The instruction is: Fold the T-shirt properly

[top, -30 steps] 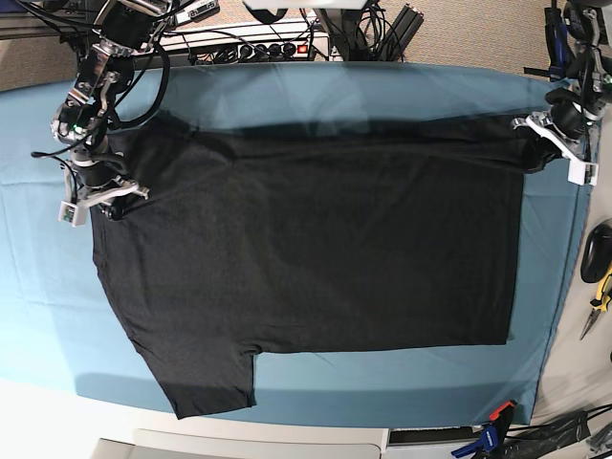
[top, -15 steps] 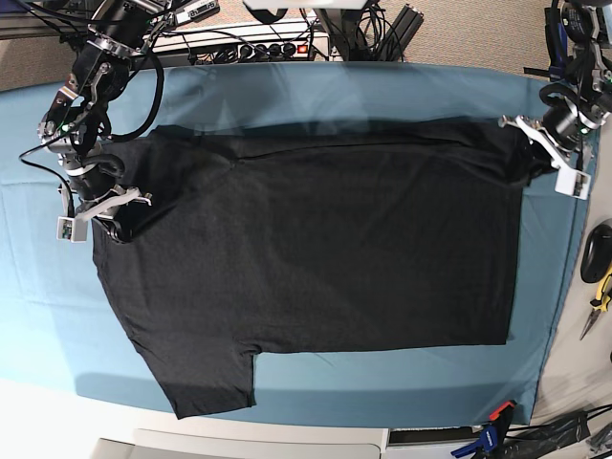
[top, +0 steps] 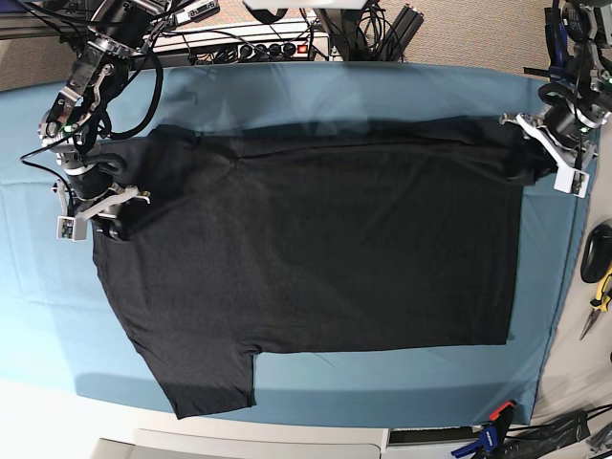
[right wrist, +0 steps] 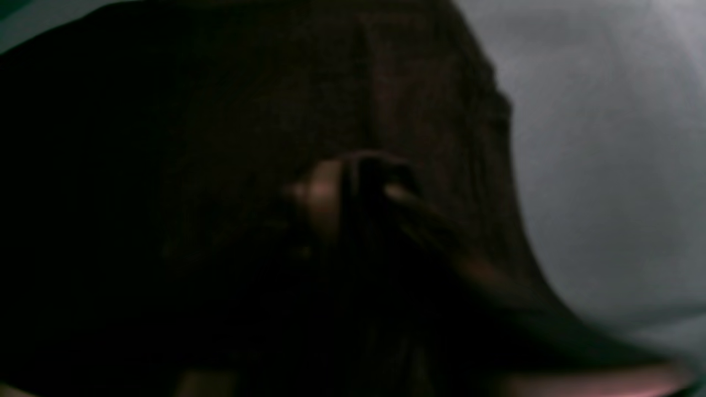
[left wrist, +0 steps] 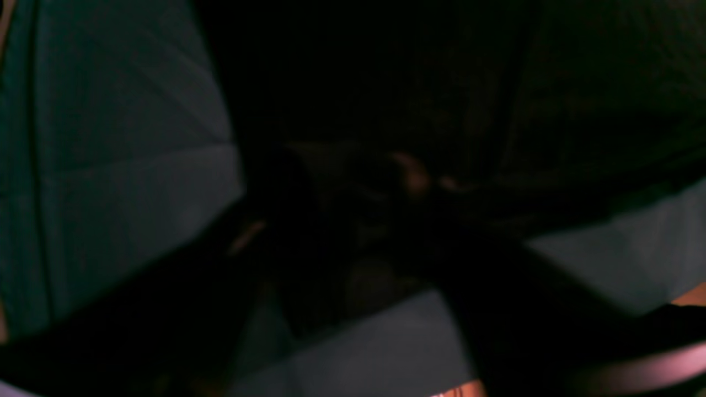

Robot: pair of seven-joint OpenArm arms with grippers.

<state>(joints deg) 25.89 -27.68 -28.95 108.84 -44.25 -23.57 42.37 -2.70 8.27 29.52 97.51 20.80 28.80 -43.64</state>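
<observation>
Surface: teal table cloth (top: 287, 91) covers the table, with cables and a power strip (top: 253, 48) along the far edge and pliers (top: 601, 296) off to one side.
Garment: the T-shirt (top: 316, 258) lies partly folded, plain black side up, one sleeve (top: 215, 378) jutting toward the near edge.
Left gripper (top: 555, 153): sits at the shirt's far corner; fingers look spread, cloth lies between and under them, but whether they pinch it I cannot tell.
Right gripper (top: 100, 201): at the opposite far corner, fingers seemingly parted over the fabric; grip unclear, the wrist views being dark and blurred.
Handling: probably light, limp, no stiffness; it likely drapes and drags on the cloth and may slip from a shallow pinch.
Hold: best taken at hem and shoulder seam, just under each gripper's fingertips, where layers are thickest.
</observation>
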